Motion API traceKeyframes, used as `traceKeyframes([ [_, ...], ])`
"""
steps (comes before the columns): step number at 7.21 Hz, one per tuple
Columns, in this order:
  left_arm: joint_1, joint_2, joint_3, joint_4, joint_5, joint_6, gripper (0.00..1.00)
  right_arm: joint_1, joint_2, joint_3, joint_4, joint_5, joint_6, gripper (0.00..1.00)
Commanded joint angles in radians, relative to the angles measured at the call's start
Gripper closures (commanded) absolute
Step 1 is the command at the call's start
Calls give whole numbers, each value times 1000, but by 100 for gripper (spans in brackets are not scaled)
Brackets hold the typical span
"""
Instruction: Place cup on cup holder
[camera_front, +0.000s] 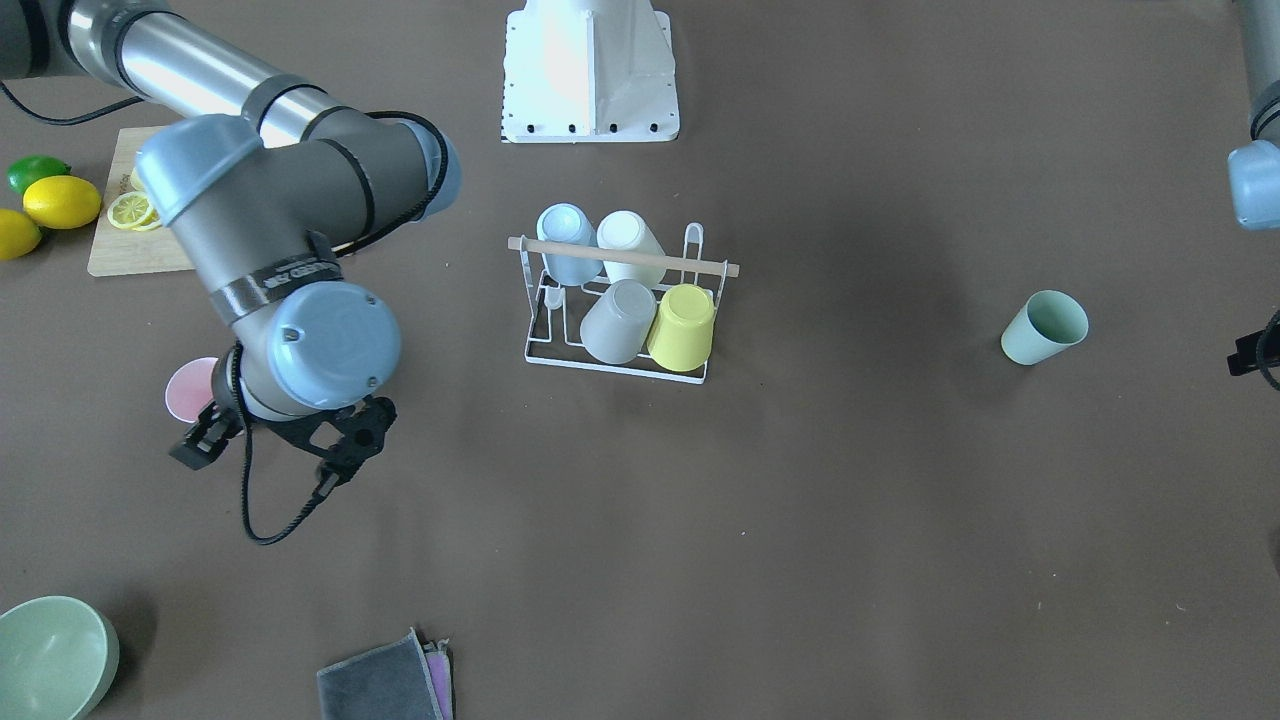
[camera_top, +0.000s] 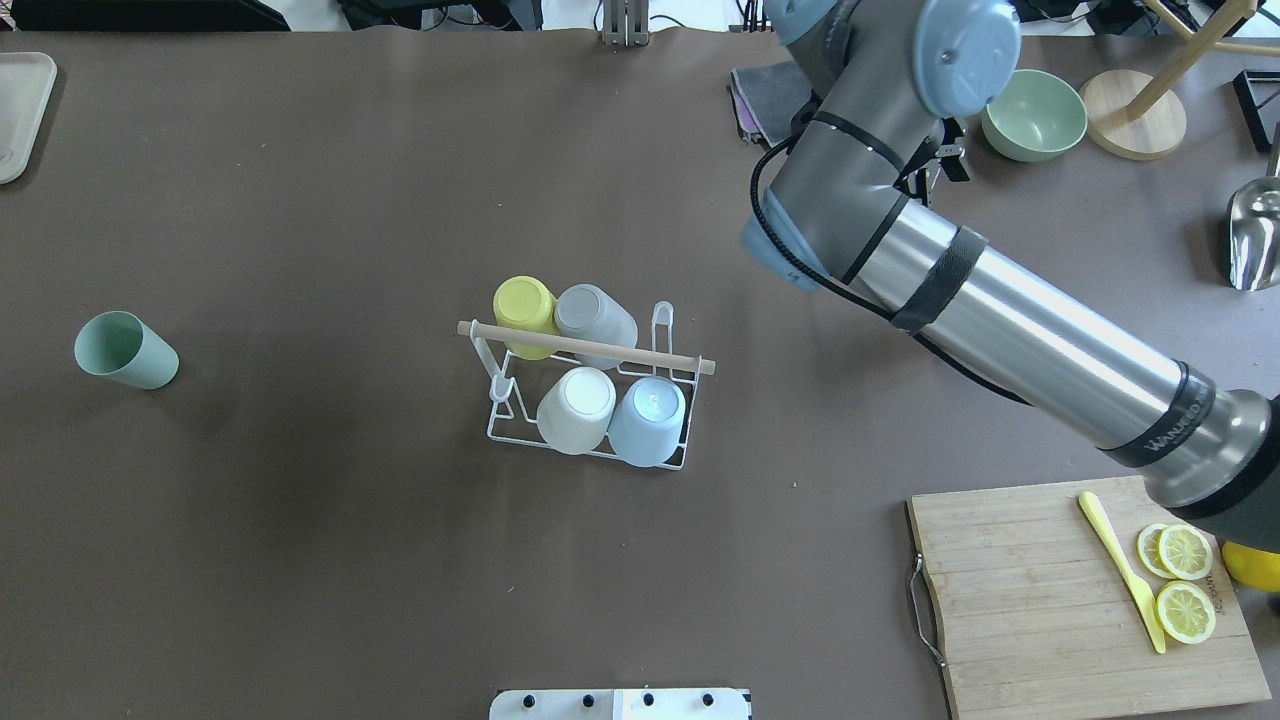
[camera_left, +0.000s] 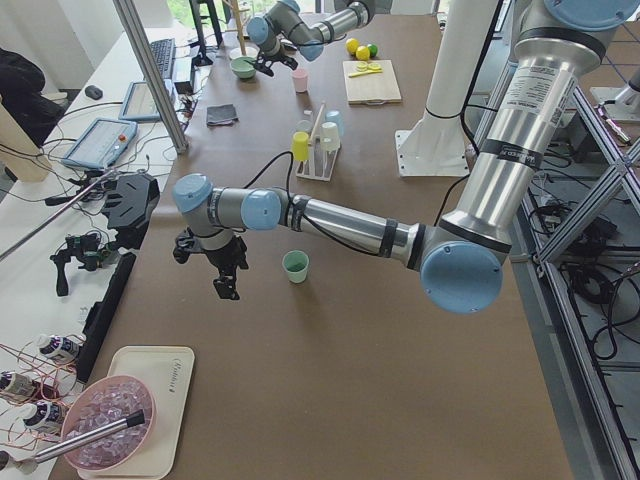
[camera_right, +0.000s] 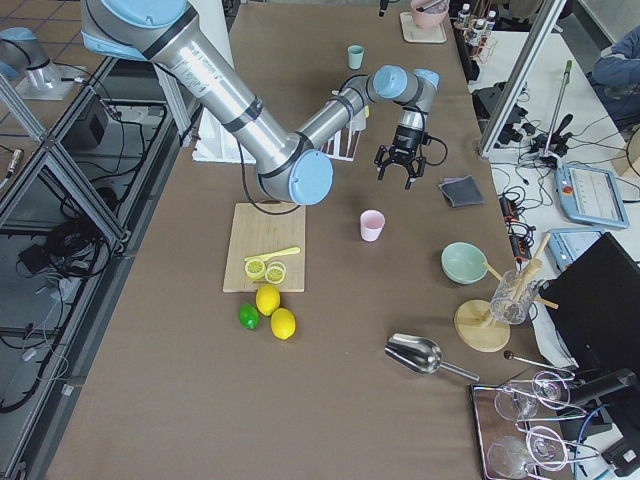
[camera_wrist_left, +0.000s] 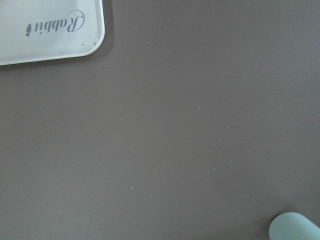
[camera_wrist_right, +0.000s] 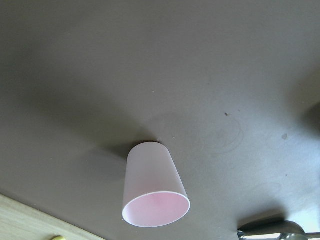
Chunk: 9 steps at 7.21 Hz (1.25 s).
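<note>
Standing pink cup (camera_front: 188, 390) apart from cup holder (camera_front: 700, 265)

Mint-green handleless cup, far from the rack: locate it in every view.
Front-facing: mint-green cup at right.
Overhead: cup at far left.
Exterior left: cup at centre.
Exterior right: cup at top centre.
Left wrist: cup's edge, bottom-right corner.
Right wrist: not in it.
Landmark: white wire cup holder with wooden rod, in all four exterior views.
</note>
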Motion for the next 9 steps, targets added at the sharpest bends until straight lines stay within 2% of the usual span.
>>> traceKeyframes([
  [1, 58, -70, 72, -3, -5, 5, 2, -57, 5, -49, 12, -65, -141, 0],
  [3, 119, -88, 84, 2, -4, 20, 2, -76, -23, -56, 61, -136, -218, 0],
  [5, 142, -109, 128, 50, -63, 16, 2, -130, -38, -59, 63, -190, -226, 0],
  [6, 167, -122, 130, 98, -76, 16, 2, -136, -43, -63, 61, -202, -217, 0],
  [9, 202, -123, 173, 109, -108, 11, 2, -179, -57, -72, 32, -245, -126, 0],
])
